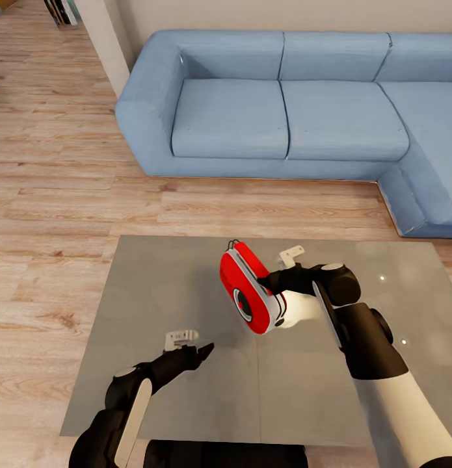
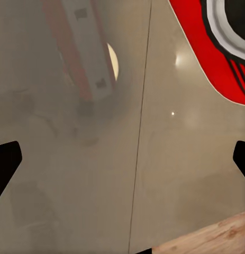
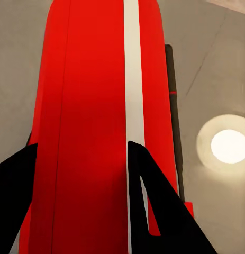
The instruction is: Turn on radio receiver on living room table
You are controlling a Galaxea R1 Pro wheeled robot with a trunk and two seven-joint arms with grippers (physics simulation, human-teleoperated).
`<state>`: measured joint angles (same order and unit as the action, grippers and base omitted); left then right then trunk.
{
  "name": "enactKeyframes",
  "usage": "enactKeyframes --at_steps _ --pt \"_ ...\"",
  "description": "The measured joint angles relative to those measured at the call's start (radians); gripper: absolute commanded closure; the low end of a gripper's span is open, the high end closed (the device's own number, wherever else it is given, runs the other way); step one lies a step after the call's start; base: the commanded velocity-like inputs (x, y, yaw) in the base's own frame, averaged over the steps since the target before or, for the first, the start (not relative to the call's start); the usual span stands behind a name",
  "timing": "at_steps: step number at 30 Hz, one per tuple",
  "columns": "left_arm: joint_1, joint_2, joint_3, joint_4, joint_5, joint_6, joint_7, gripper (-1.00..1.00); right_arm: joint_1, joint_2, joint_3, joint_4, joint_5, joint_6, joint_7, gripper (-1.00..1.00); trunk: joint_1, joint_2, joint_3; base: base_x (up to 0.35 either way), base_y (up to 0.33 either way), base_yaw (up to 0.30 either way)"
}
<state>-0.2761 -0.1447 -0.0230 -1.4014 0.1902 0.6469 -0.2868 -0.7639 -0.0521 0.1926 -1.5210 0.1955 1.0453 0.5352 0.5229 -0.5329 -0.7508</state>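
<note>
The small bright red, flat oval radio receiver with a white-grey edge band is being held tilted on edge above the large low table with a glossy grey top, its round dial facing the robot's left. The right gripper is clamping it from the side; in the right wrist view its two black fingers are sitting against the red casing, one on either side of the wide red part. A thin dark wire handle is running along the radio's far edge.

The left gripper is hovering low over the table near the front, apart from the radio, its fingers spread; the left wrist view is showing the black fingertips wide apart over the grey surface.

Beyond the table, a light blue sectional sofa is standing on the light wood plank floor of the living room.
</note>
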Motion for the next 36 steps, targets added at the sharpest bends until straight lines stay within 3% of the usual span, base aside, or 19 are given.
enactKeyframes --at_steps 10,11,23,28,36 --pt "0.000 -0.009 0.000 -0.004 0.000 -0.001 0.000 -1.00 0.000 -0.001 0.000 0.001 -0.001 0.000 0.000 1.00 0.000 0.000 0.000 0.000 0.000 0.000" --pt "0.000 -0.009 0.000 -0.006 0.001 -0.001 0.000 1.00 0.000 -0.001 0.000 0.001 -0.001 0.000 0.000 1.00 0.000 0.000 0.000 0.000 0.000 0.000" --pt "-0.004 -0.013 0.000 -0.023 0.004 -0.001 0.003 1.00 0.000 -0.002 -0.001 0.001 0.000 0.000 0.000 1.00 0.000 0.000 0.000 0.000 0.000 0.000" --pt "-0.085 -0.018 0.000 -0.019 0.076 0.005 0.004 1.00 0.000 -0.002 -0.001 0.001 0.000 0.000 0.000 1.00 0.000 0.000 0.000 0.000 0.000 0.000" --pt "-0.181 -0.029 0.001 0.027 0.101 0.040 0.005 1.00 0.000 -0.002 -0.001 0.000 -0.001 0.000 0.000 1.00 0.000 0.000 0.000 0.000 0.000 0.000"
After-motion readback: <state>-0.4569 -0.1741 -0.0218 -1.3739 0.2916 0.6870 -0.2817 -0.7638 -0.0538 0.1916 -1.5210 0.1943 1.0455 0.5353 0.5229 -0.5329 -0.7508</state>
